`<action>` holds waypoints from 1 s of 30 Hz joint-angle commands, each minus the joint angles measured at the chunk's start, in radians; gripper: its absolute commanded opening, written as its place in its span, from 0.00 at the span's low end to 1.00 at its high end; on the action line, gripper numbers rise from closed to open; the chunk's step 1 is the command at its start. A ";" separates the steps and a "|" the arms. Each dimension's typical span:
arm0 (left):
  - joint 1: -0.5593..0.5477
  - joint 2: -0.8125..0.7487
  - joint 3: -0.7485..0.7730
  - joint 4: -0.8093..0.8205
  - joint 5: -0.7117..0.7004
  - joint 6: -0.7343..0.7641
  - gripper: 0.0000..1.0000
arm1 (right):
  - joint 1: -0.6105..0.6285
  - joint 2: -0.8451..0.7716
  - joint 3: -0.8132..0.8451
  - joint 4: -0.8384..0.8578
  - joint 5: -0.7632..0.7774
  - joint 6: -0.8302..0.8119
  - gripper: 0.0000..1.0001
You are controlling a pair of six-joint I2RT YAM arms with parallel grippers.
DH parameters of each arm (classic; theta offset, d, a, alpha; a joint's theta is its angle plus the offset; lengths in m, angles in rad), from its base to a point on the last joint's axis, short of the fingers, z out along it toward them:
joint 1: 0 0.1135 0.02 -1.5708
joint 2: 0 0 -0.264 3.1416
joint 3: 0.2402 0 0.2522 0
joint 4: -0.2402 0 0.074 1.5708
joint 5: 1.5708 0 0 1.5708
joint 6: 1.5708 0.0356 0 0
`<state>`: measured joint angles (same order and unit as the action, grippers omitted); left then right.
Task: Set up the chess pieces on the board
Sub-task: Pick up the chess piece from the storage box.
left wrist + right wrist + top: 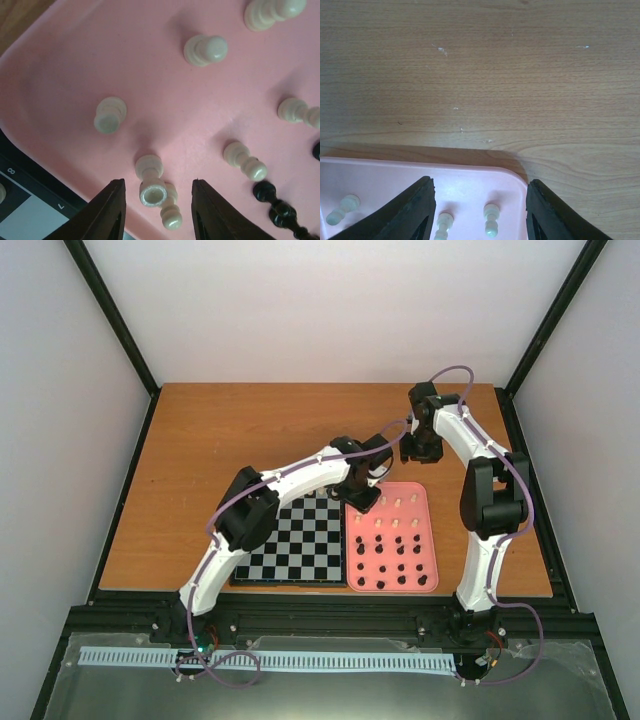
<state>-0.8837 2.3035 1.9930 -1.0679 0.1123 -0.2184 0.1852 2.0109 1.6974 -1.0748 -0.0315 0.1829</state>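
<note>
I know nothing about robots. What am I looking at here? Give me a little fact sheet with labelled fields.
Setting: wooden table, with two white robot arms
Board: chessboard, grey and black, beside the tray
Tray: pink tray holding cream pieces and black pieces
Left arm: left gripper open over the tray, its fingers either side of an upright cream piece, not closed on it
Right arm: right gripper open and empty above the tray's far edge
</note>
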 commanded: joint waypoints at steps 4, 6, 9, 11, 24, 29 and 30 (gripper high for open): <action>-0.005 0.035 0.065 0.004 -0.024 -0.019 0.31 | -0.015 -0.037 -0.014 0.018 -0.014 -0.005 0.50; -0.006 0.036 0.065 0.001 -0.028 -0.019 0.30 | -0.016 -0.038 -0.013 0.018 -0.017 -0.006 0.50; -0.005 0.037 0.063 -0.003 -0.035 -0.019 0.30 | -0.018 -0.036 -0.015 0.018 -0.021 -0.006 0.50; -0.006 0.041 0.060 -0.007 -0.036 -0.020 0.30 | -0.020 -0.036 -0.013 0.017 -0.020 -0.007 0.50; -0.005 0.041 0.061 -0.011 -0.063 -0.020 0.07 | -0.020 -0.045 -0.019 0.017 -0.018 -0.004 0.50; -0.001 -0.003 0.121 -0.055 -0.079 -0.013 0.07 | -0.020 -0.060 -0.032 0.021 -0.007 -0.002 0.50; -0.001 -0.014 0.142 -0.073 -0.084 -0.013 0.07 | -0.020 -0.064 -0.038 0.021 -0.006 -0.001 0.50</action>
<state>-0.8833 2.3302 2.0377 -1.0855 0.0532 -0.2386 0.1761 1.9999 1.6794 -1.0576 -0.0452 0.1818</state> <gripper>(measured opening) 0.141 0.503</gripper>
